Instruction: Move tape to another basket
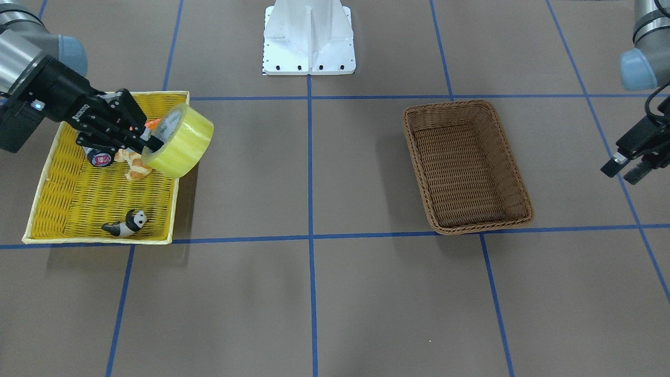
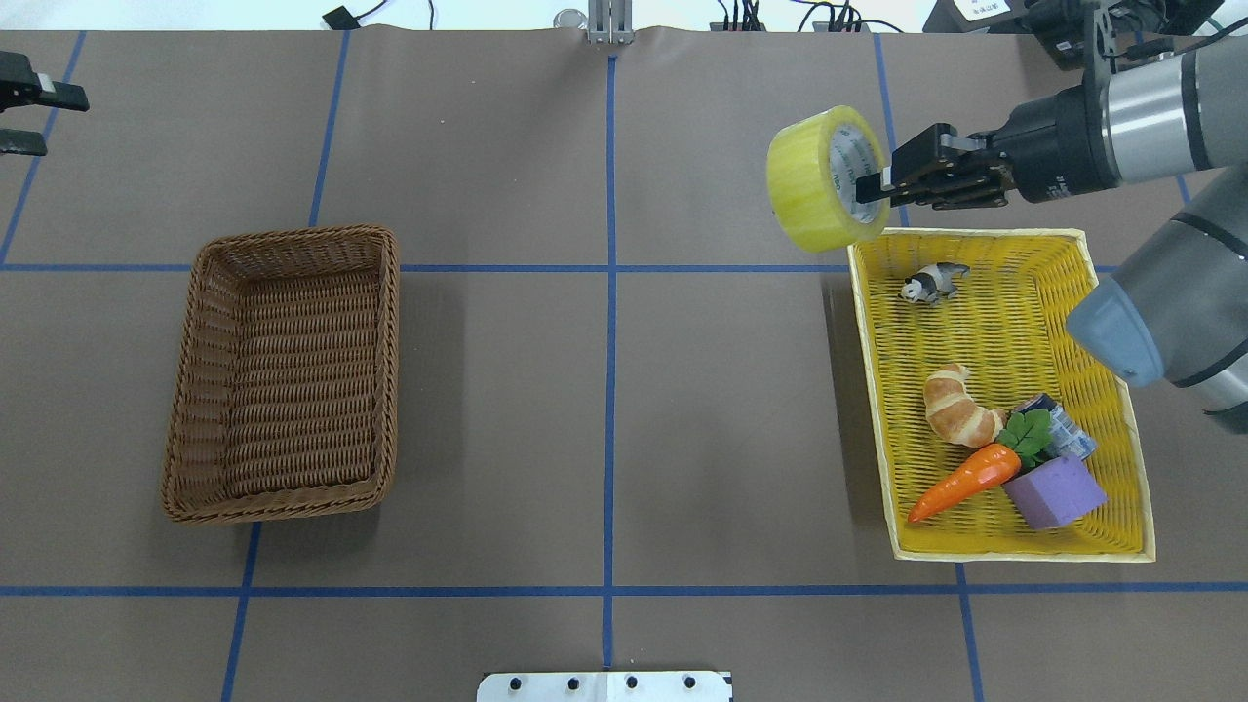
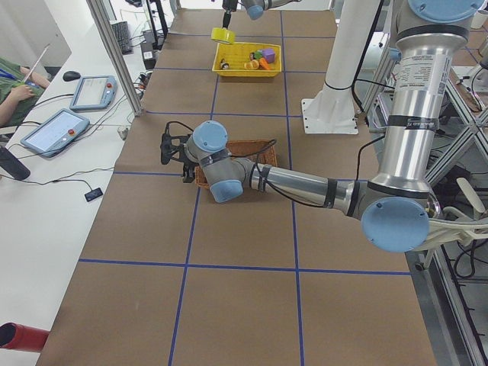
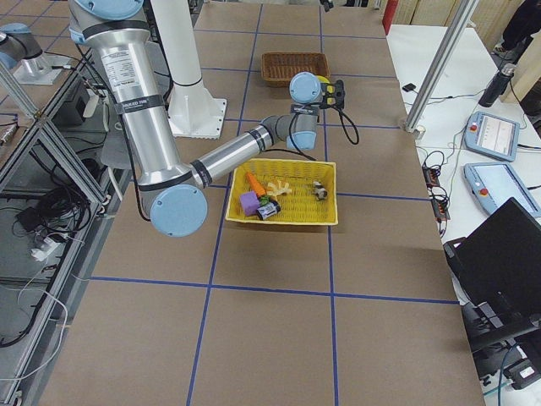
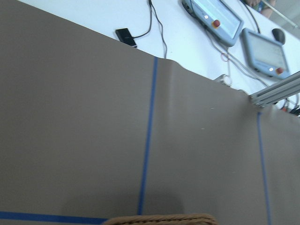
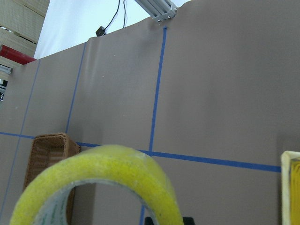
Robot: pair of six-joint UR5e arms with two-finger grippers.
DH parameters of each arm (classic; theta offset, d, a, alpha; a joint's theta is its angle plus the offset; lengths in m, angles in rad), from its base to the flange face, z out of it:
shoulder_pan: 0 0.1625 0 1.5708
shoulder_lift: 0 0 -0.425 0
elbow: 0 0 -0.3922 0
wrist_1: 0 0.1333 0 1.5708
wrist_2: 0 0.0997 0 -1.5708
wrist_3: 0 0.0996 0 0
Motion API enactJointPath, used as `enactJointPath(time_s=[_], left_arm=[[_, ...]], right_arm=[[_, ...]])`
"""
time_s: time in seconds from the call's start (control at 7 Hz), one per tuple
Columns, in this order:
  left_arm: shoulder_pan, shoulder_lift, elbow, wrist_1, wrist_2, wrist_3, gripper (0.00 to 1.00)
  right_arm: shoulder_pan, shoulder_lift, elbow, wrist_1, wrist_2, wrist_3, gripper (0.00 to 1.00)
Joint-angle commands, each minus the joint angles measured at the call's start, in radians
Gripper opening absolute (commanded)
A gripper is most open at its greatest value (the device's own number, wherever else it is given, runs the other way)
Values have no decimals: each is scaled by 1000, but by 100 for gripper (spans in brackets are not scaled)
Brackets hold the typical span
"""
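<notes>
The yellow tape roll (image 2: pixel 819 180) hangs in the air, tilted on its side, over the far corner of the yellow tray. My right gripper (image 2: pixel 875 187) is shut on the roll's wall, with one finger inside the pale core. In the front view the tape (image 1: pixel 183 141) and the right gripper (image 1: pixel 149 144) are above the tray's inner edge. The tape fills the bottom of the right wrist view (image 6: pixel 103 183). The brown wicker basket (image 2: pixel 292 235) stands empty on the other side of the table, also in the front view (image 1: pixel 450 105). My left gripper (image 2: pixel 34 119) is open and empty, beyond the basket.
The yellow woven tray (image 2: pixel 985 331) holds a panda figure (image 2: pixel 933 283), a croissant (image 2: pixel 960 405), a carrot (image 2: pixel 965 481), a purple block (image 2: pixel 1053 490) and a small can (image 2: pixel 1065 431). The white robot base (image 1: pixel 309 36) stands at the table's middle edge.
</notes>
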Motion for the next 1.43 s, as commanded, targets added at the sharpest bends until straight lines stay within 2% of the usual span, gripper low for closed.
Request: enactJointPath(time_s=[0.0,0.14,0.43,0.57,0.86,1.29], left_arm=[[86,-112,-4,-254,66,-481,95],[167,-155,-4,-339,162,-620,95],[423,-186,-4,-523,527,-713,95],[529,-225,-6,-586,649,-716,95],[605,-297,-15,-593,663,-717,95],[665,-308,-33,-588,663,-713,95]], right_arm=[[-62,38,5,89,-2,140,0],[-89,65,7,110,-3,166,0],[-138,120,12,115,-4,203,0],[-160,155,12,117,-3,261,0],[-179,177,19,120,-3,280,0],[-195,177,18,134,-3,280,0]])
